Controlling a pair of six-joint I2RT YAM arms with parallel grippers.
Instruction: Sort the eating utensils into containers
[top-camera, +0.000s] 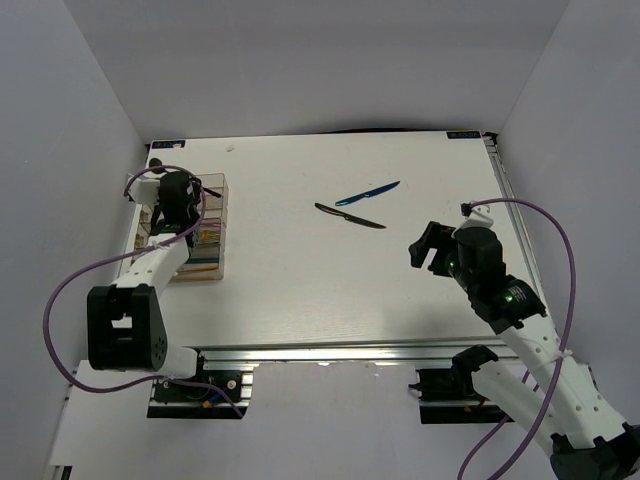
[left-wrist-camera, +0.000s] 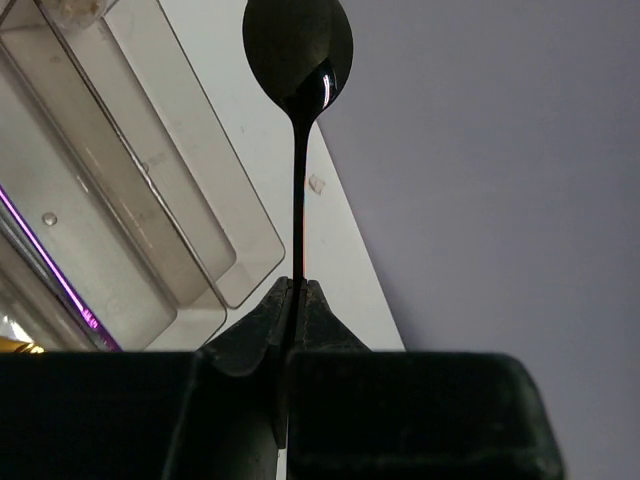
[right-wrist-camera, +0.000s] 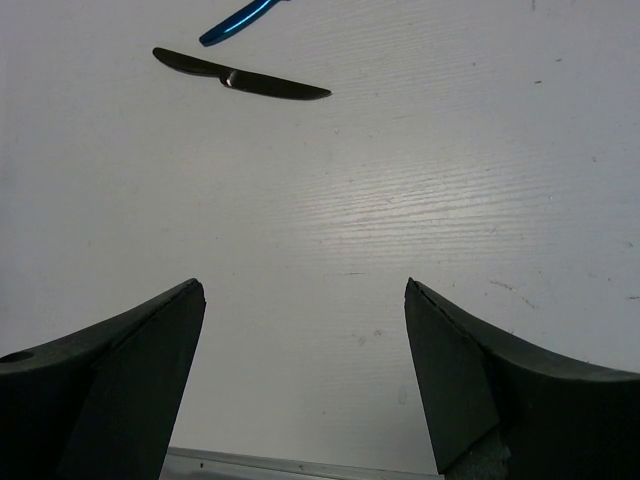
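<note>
So, top camera first: the clear brownish plastic organiser (top-camera: 205, 235) with its narrow parallel compartments sits at about 9 o'clock on the white wood-grain table (top-camera: 300, 290). The left gripper (top-camera: 178, 195) hangs right over it. Two loose pieces lie toward 1 o'clock from the table's middle: a shiny blue metal knife (top-camera: 368, 193) and a slim dark metal utensil (top-camera: 350, 216) just beside it at its 7 o'clock. The right gripper (top-camera: 428, 248) hovers at their 4 o'clock, a fair way off.

Left wrist cam: the jaws are pinched tight on the thin handle of a glossy black metal spoon (left-wrist-camera: 298, 45), bowl pointing out to 12 o'clock. The organiser's compartments are at 9 to 10 o'clock of the spoon. My guess is it's gripped around the middle of the handle so it can be laid lengthwise into a slot. It looks angled a bit off the slots' long direction, so it probably wants a small twist first. A thin purple-iridescent piece (left-wrist-camera: 45, 255) already lies in a compartment at far left.

Right wrist cam: the jaws are spread wide with nothing between them, just bare table below. The dark metal utensil is at 11 o'clock and the blue metal knife's end pokes in above it. Seems like it's held open ready to go for those two.
</note>
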